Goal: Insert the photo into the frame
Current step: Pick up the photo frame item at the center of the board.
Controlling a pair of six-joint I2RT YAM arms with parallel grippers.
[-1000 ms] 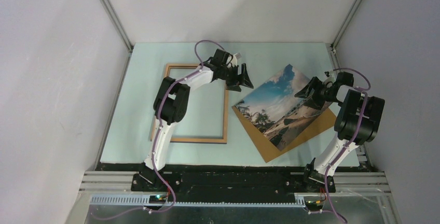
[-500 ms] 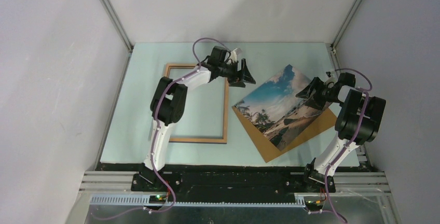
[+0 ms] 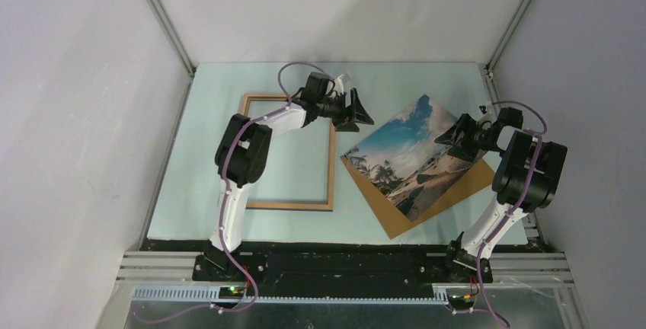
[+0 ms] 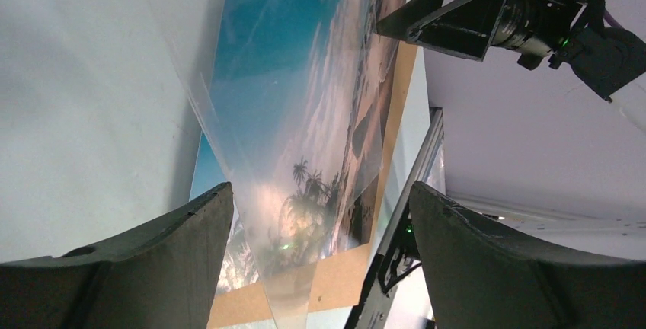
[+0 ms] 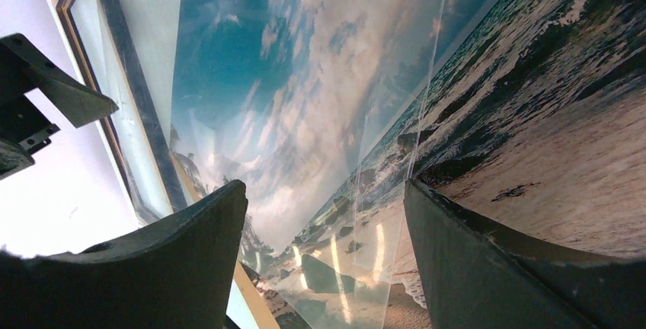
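Observation:
The photo (image 3: 411, 154), a beach print, lies picture side up and askew on a brown backing board (image 3: 449, 196) right of centre. The wood-brown frame (image 3: 333, 161) lies flat on the table to its left. My left gripper (image 3: 367, 110) is open and empty, hovering between the frame's far right corner and the photo's left edge. In the left wrist view (image 4: 320, 192) a clear sheet corner (image 4: 293, 283) shows between its jaws over the photo (image 4: 305, 78). My right gripper (image 3: 446, 131) is open and empty above the photo's right part; in the right wrist view (image 5: 324, 186) it faces the photo (image 5: 320, 62).
The table is a pale green mat (image 3: 198, 192) with walls on three sides and a metal rail (image 3: 343, 260) at the near edge. The frame's edge (image 5: 72, 1) and the left gripper (image 5: 38, 93) show in the right wrist view.
My left gripper has shifted a little toward the far side and turned more toward the photo. The right gripper has barely moved. The photo, board and frame lie as before.

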